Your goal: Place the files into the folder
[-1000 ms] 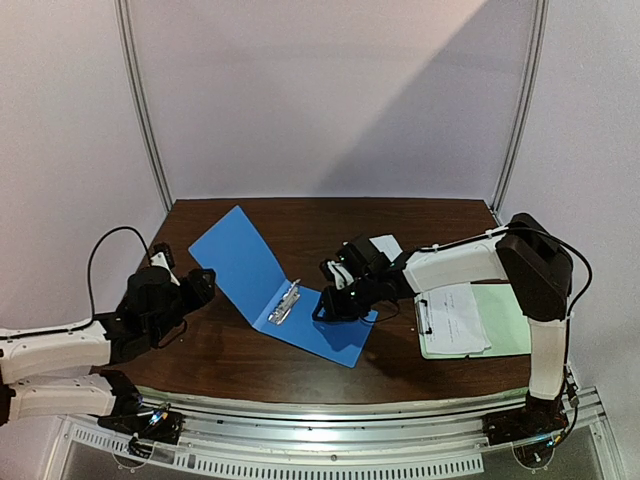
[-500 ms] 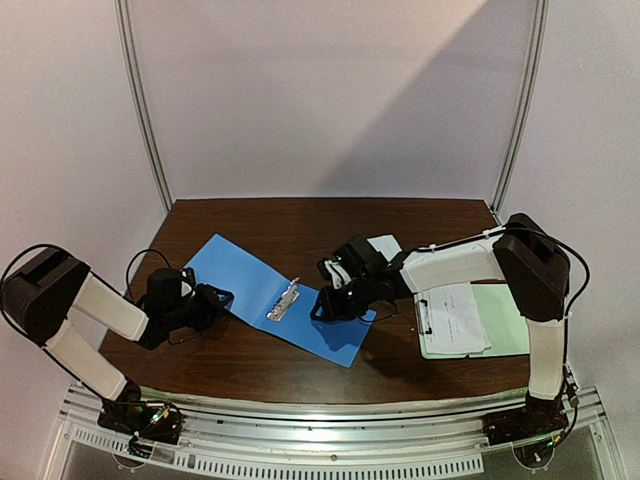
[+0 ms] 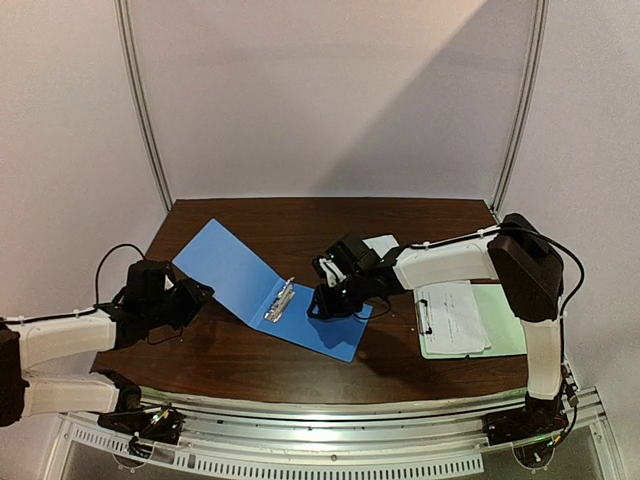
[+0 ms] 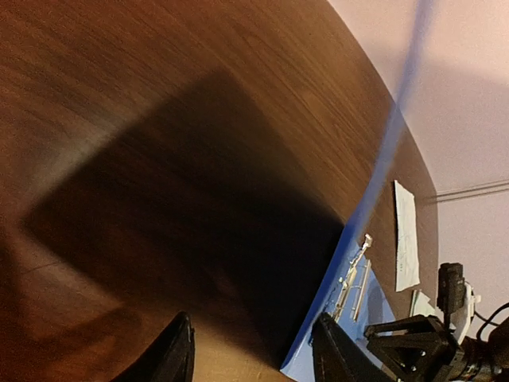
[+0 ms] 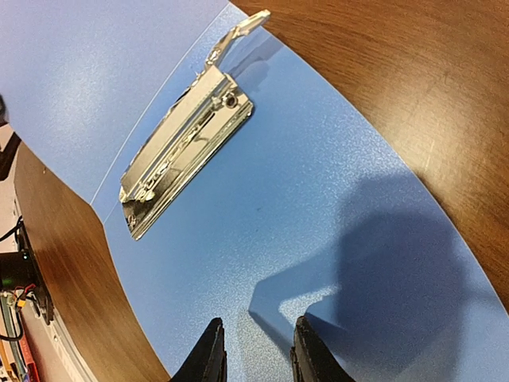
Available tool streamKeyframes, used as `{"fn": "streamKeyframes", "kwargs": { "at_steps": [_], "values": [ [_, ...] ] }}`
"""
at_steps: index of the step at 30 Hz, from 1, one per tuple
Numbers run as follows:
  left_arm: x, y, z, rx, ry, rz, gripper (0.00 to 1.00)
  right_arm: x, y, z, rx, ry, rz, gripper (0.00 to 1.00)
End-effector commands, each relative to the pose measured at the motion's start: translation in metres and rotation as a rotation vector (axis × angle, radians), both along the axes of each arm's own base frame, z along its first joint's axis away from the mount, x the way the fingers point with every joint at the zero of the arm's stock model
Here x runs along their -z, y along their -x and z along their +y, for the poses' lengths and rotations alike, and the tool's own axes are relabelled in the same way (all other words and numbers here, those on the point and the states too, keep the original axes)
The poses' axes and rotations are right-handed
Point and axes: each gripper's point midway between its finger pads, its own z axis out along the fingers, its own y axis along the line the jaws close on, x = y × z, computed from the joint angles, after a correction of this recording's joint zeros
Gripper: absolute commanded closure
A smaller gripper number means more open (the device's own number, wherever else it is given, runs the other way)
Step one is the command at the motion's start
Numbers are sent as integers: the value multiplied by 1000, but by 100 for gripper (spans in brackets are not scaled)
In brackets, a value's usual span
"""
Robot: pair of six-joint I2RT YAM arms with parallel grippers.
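Folder [image 3: 228,272] is opened mid-bench [image 3: 300,215], one cover tilted up; files [image 3: 455,318] are not yet loaded, one seen on the clipboard [image 3: 508,315]; both jaws are held apart, nothing clamped.

The right gripper [image 5: 254,354] hangs low over the inner face of the open blue folder [image 5: 318,207]. Its two dark fingertips are a narrow gap apart with nothing between them. To its left the shiny metal clip [image 5: 187,151] lies along the fold. Brown table [image 5: 413,72] shows past the folder's far edge.
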Motion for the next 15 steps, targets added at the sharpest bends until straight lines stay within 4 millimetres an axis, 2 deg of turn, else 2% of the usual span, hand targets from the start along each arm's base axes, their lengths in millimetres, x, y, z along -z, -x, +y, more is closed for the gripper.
{"fn": "streamKeyframes", "kwargs": {
  "at_steps": [1, 5, 10, 12, 15],
  "values": [
    [-16, 16, 10, -9, -190, -8, 51, 64, 15, -37, 16, 229, 94, 72],
    [-67, 27, -22, 101, -239, -215, 56, 61, 10, -33, 16, 231, 86, 71],
    [-115, 47, -71, 353, -95, -482, 55, 57, 5, -26, 13, 233, 78, 71],
    [-130, 57, -86, 438, -65, -555, 55, 57, 3, -25, 13, 238, 79, 71],
    [-141, 73, -103, 564, -79, -633, 54, 58, 1, -23, 13, 244, 77, 71]
  ]
}}
